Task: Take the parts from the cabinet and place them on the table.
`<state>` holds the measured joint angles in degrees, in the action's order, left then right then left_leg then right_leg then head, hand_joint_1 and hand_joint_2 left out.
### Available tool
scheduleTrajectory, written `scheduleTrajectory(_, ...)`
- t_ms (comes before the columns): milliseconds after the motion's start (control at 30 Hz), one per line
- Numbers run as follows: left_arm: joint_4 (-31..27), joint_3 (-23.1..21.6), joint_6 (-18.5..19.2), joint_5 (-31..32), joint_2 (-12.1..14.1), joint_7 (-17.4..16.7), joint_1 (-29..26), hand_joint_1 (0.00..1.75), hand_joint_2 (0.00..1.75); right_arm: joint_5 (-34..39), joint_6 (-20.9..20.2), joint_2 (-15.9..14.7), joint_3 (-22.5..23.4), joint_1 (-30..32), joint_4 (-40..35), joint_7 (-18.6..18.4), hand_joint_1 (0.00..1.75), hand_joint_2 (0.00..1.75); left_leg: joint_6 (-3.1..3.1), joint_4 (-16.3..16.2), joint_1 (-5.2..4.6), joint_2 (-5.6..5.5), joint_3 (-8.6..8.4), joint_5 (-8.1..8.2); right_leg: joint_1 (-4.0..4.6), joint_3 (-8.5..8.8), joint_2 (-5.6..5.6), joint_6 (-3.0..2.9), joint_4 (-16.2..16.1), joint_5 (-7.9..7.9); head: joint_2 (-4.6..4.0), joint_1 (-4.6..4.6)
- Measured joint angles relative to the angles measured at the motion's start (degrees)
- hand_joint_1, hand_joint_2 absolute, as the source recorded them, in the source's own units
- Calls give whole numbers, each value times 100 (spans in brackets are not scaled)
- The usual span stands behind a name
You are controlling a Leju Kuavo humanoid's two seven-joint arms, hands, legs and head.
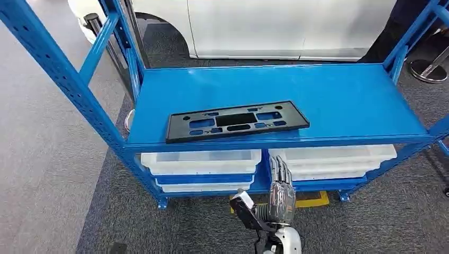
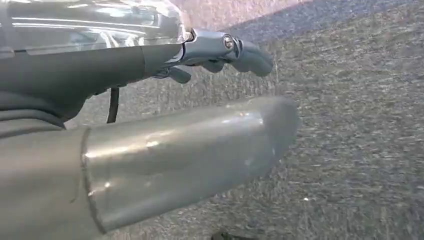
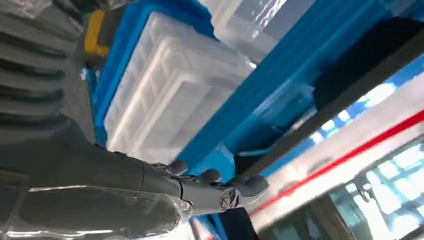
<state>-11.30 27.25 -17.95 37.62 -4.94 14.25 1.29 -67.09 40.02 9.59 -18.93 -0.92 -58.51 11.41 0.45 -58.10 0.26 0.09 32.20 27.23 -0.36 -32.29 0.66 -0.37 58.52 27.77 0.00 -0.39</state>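
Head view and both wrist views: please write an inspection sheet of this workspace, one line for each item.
Surface: blue shelf of the rack, mostly bare.
Job's things: one black flat part lying near the shelf's front edge.
Clutter: white trays on the lower levels.
Hands: right hand raised below the shelf edge, holding nothing; left hand over the carpet, holding nothing.
Cables: thin dark cable at the left wrist.
Surroundings: grey carpet, white car body behind.
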Motion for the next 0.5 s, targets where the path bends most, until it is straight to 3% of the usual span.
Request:
scheduleTrajectory(67,0,28,76,-9,5,0,-9,0,0,-322,2,33,57,7,-6,-37,0,175,72,38,27,1,-9,-13,16,19,2,66,-21,8,0,2)
scheduleTrajectory(133,0,39,123,-5,2,11,5,0,0,-581,9,57,101,5,-68,-70,0,175,151,86,56,17,-39,-36,-9,-79,-18,121,246,216,0,7)
scheduleTrajectory(200,0,53,162,24,7,20,6,0,0,-831,9,83,151,19,-105,-103,0,175,208,85,47,30,-41,-19,-30,-523,-24,170,1144,651,0,4)
scheduleTrajectory(233,0,64,182,50,9,20,6,0,0,-1047,9,92,193,61,-158,-129,0,175,220,84,39,32,-42,-10,-41,-749,-25,188,1559,787,0,4)
scheduleTrajectory(267,0,86,188,81,9,20,5,0,0,-1268,9,114,230,102,-230,-160,0,175,219,82,36,31,-52,-5,-45,-878,-29,199,1757,780,0,2)
scheduleTrajectory(300,0,105,195,105,9,18,2,0,0,-1458,9,140,263,123,-304,-182,0,175,204,81,36,29,-72,8,-46,-867,-32,198,1677,639,0,4)
scheduleTrajectory(333,0,118,199,135,9,13,2,0,0,-1644,9,171,282,125,-385,-232,0,175,199,78,36,28,-98,27,-45,-745,-34,185,1380,402,0,4)
scheduleTrajectory(400,0,129,210,199,7,2,8,0,0,-1910,9,208,289,113,-534,-376,0,175,162,78,36,25,-184,79,-35,-267,-43,118,373,-157,0,4)
scheduleTrajectory(433,2,133,223,233,5,0,8,0,0,-1997,9,212,289,90,-579,-450,0,175,131,74,24,27,-181,106,2,-139,-66,65,143,-115,0,2)
scheduleTrajectory(500,0,138,236,251,7,-2,18,0,0,-2054,11,225,289,77,-653,-507,0,175,63,55,11,35,-161,123,36,-142,-63,26,43,-80,0,0)
